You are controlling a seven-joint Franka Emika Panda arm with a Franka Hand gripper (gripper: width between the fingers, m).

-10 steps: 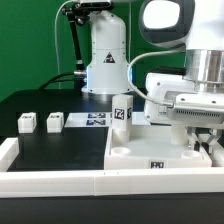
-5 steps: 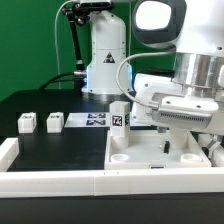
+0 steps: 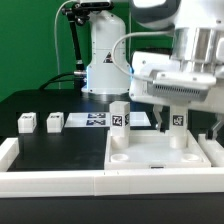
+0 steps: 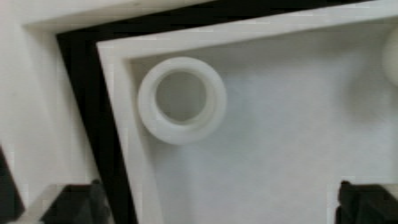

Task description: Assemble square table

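The square table's white top (image 3: 150,156) lies at the front of the exterior view's right, rim up. Two tagged white legs stand upright in its far sockets, one on the left (image 3: 121,117) and one on the right (image 3: 178,124). Two more legs (image 3: 26,122) (image 3: 54,122) lie loose on the black table to the left. My gripper (image 3: 186,113) hangs above the right part of the top, open and empty. In the wrist view the gripper (image 4: 217,206) is spread wide over the top's inner floor (image 4: 285,150), and an empty ring socket (image 4: 182,100) shows by the corner rim.
The marker board (image 3: 93,121) lies flat between the loose legs and the top. A low white border rail (image 3: 50,181) runs along the front and up the left side. The robot base (image 3: 105,60) stands at the back, against a green wall.
My gripper has risen a little, still low over the top's right side. The right leg, hidden behind the gripper before, now shows standing upright.
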